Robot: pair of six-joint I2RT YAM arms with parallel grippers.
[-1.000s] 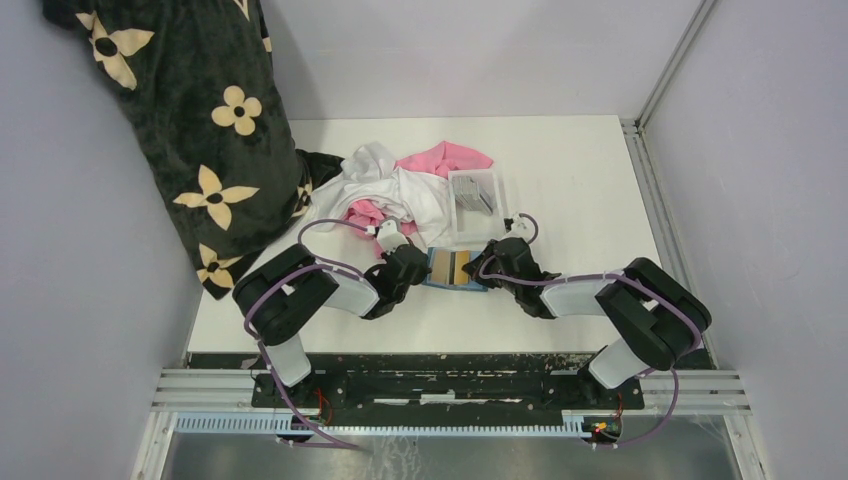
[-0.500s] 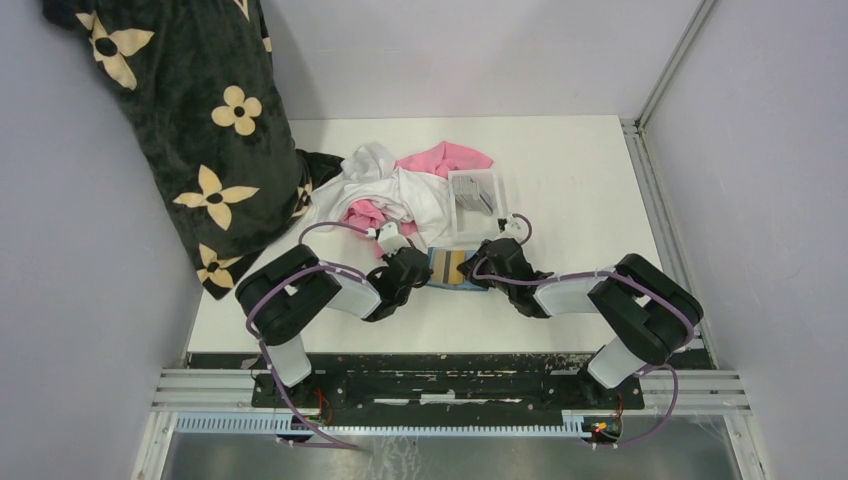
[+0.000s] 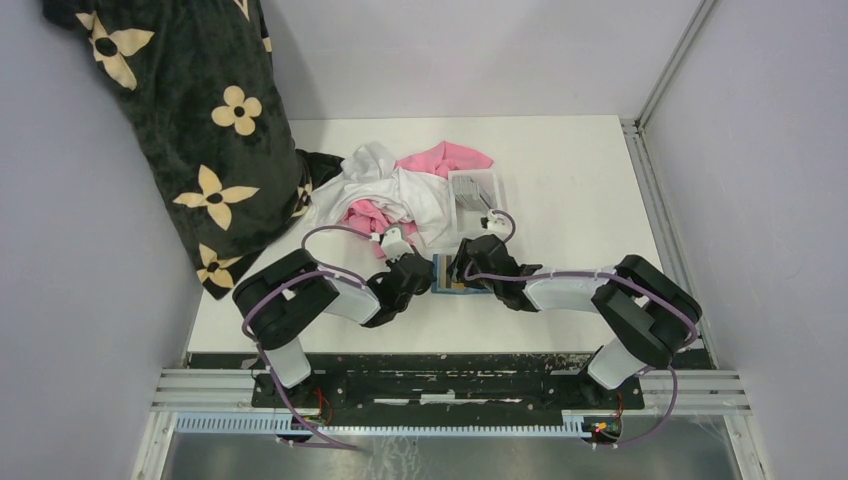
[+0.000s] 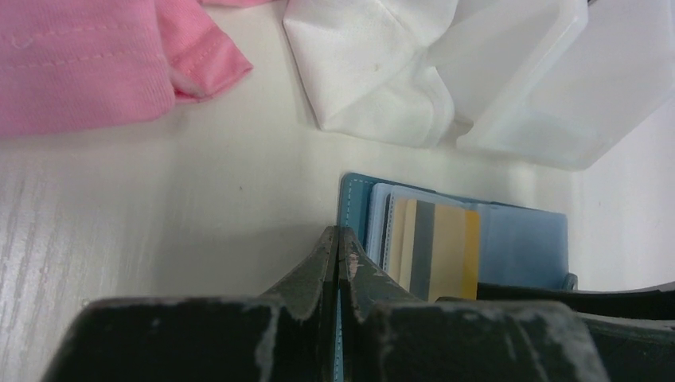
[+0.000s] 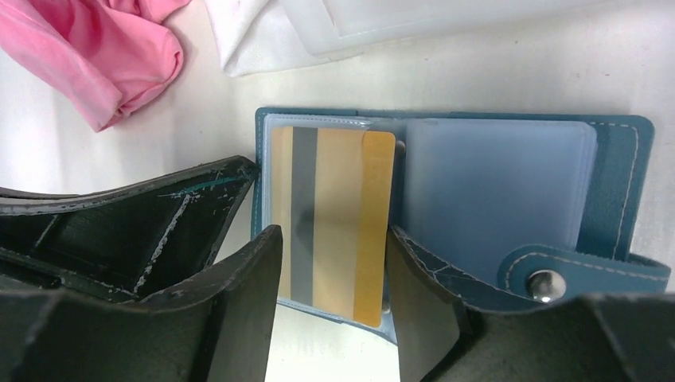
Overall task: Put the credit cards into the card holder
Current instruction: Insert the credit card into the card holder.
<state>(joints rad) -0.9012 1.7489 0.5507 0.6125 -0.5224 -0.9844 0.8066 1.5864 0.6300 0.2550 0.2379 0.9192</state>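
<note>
The card holder point(image 5: 621, 159) lies open and flat on the white table point(image 3: 570, 180), between the two claws and just near of the clear tray point(image 3: 492, 182). Its snap tab point(image 5: 543, 285) sits at the right near corner.

The right claw point(image 5: 333, 232) stands wide, its two fingers apart over the near end of the holder's left half. A gold card point(image 5: 334, 207) with a grey stripe lies flat there at the clear sleeve, lengthwise from far to near. It shows in the gap between the fingers, which overlap its left and right edges. I cannot tell whether either finger touches it. The right half of the holder shows only pale clear sleeves point(image 5: 493, 191).

The left claw point(image 4: 338, 235) is pinched narrow at the holder's left edge, and a thin blue sliver of the cover shows between its pressed fingers.

More grey cards point(image 3: 470, 200) rest in the tray, far of the holder. A pink garment point(image 5: 103, 56) and a white cloth point(image 4: 374, 72) are heaped to the far left, and the white cloth touches the tray. A black flowered blanket point(image 3: 190, 120) hangs at the table's left side.
</note>
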